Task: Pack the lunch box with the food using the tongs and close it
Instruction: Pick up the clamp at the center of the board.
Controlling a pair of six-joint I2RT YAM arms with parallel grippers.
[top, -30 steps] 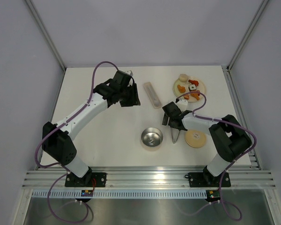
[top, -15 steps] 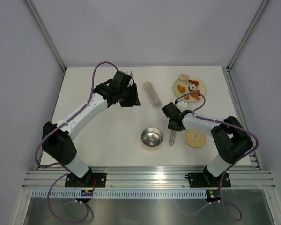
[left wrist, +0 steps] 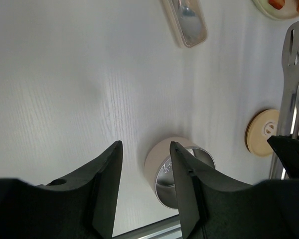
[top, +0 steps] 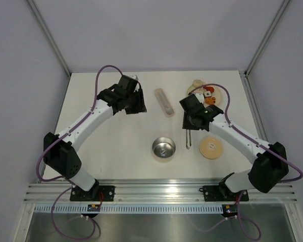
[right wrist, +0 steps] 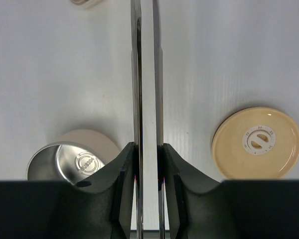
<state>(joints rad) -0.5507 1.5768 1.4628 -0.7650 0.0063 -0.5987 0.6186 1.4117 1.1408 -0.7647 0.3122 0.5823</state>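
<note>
Grips the long thin silver metal tongs [right wrist: 136, 74] in the right gripper [right wrist: 147, 154], arms squeezed almost together (likely so they cannot slip), above the gap between the small round cream, steel-lined lunch box [top: 163, 148] and its flat round tan lid [top: 211, 147], both toward the table's near edge. Shows nothing in the box, with the small, mostly orange toy food [top: 210, 100] on the pale yellow-green plate [top: 217, 89] by the far right corner. Holds the left gripper [left wrist: 143, 184] parted and empty toward the far left, probably to stay clear.

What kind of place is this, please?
Probably a robot test cell in a lab: a white table inside grey walls, two arms bolted to a metal rail, and toy food on a plate.
</note>
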